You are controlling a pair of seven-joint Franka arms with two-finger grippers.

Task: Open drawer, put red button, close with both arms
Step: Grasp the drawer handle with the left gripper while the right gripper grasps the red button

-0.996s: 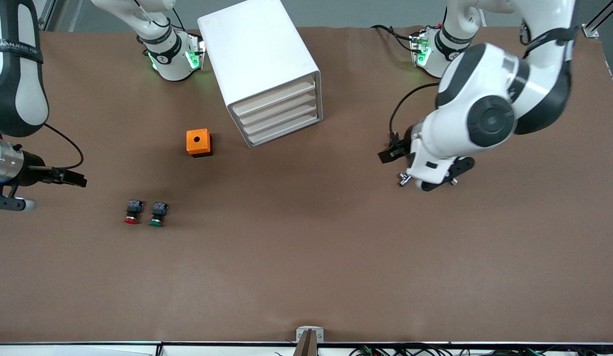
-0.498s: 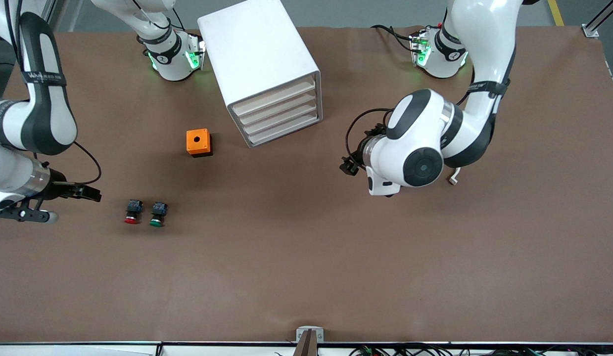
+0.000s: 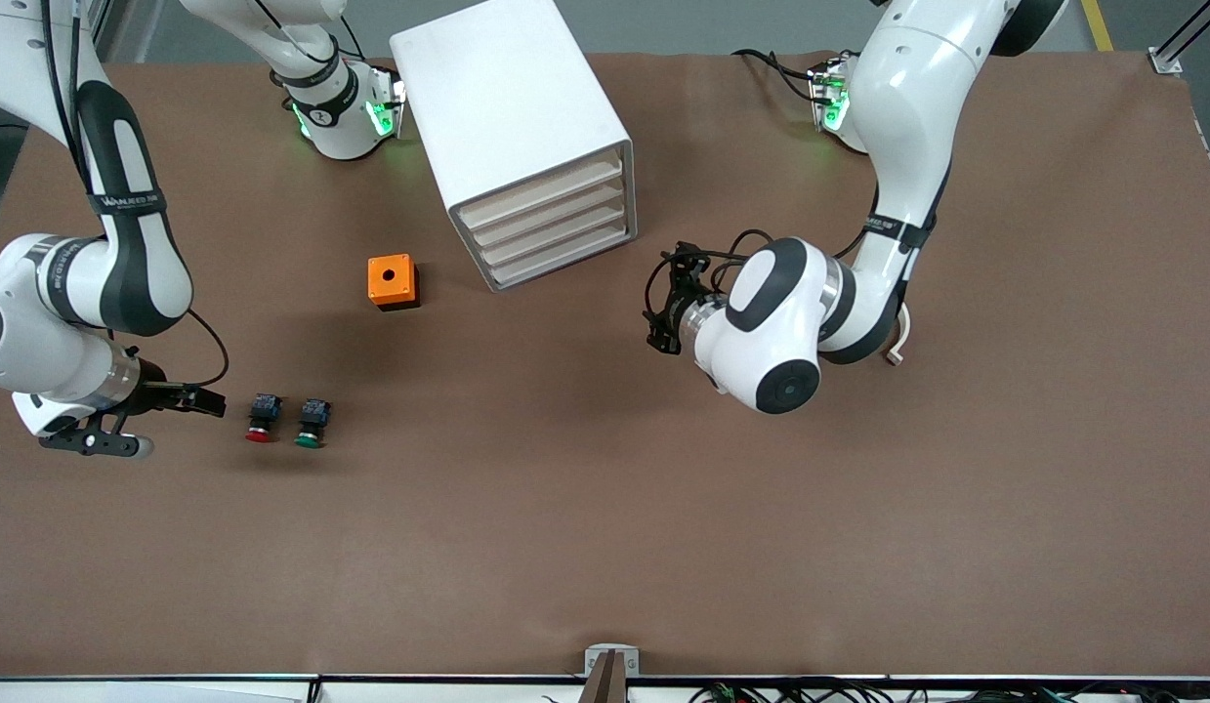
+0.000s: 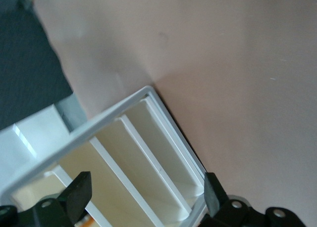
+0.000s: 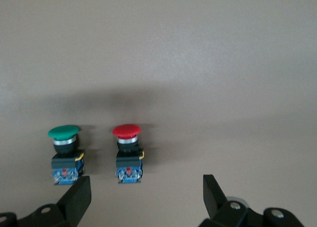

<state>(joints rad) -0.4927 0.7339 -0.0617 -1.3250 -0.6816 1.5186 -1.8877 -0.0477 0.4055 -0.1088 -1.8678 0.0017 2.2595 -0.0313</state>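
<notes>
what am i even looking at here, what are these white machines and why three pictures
These are two white robot arms bolted to a brown table. Each ends in a black two-fingered end effector for gripping things.

The big picture comes from a high camera facing the robots. The two small ones come from cameras on the arms' wrists, looking past their own fingers.

On the table stand a white cabinet of drawers, all shut, and beside it, nearer the camera, an orange box with a hole on top. Nearer still lie the red button and a green button, side by side.

The right end effector is open, beside the red button, which its wrist camera sees. The left end effector is open in front of the drawers. Nothing is held.
</notes>
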